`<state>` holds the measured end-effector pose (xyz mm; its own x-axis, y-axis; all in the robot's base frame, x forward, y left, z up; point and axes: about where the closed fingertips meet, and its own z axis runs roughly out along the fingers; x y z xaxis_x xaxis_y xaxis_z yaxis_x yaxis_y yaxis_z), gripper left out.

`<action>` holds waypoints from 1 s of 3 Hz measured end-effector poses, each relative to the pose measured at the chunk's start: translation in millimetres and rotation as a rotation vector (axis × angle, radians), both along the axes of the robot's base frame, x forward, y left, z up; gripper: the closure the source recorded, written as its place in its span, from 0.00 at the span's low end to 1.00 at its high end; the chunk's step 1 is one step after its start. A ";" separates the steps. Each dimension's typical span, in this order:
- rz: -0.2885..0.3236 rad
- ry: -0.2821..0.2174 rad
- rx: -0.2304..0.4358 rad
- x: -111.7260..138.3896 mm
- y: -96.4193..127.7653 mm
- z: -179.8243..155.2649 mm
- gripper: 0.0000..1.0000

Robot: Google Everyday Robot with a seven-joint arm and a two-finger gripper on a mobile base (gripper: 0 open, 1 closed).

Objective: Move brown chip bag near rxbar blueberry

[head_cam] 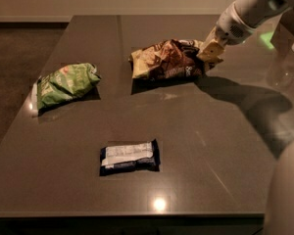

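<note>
Far-rt part of desk (201,146): gripper (210,52), at end of white arm (250,9) reaching in from upper rt corner. Jaws closed on rt end of brown chip bag (164,60), pinching crumpled foil there. Bag on far half of desk, approx centre-right, long side running left-right, dark shadow under near edge. Can't tell whether lying flat or raised slightly.

Near half of desk, left of centre, close to front edge: rxbar blueberry (130,157), flat, white label panel up, long side left-right. Well apart from brown chip bag, w/ bare desk between.

Left side of desk, near left edge, approx midway front-to-back: green chip bag (66,82), apart from both other pkts.

Arm's shadow across rt side of desk, below gripper. Pale rounded robot body (289,195) at lower rt corner, hiding desk's near-rt corner.
</note>
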<state>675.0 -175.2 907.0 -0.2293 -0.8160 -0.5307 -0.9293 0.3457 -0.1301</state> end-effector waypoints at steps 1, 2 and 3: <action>0.106 0.029 0.052 -47.8 2.1 5.0 1.00; 0.189 0.035 0.082 -83.6 4.0 7.8 1.00; 0.242 0.044 0.107 -120.4 -3.8 14.2 1.00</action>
<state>554.6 -179.0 921.1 -0.0586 -0.7897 -0.6106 -0.9905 0.1221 -0.0628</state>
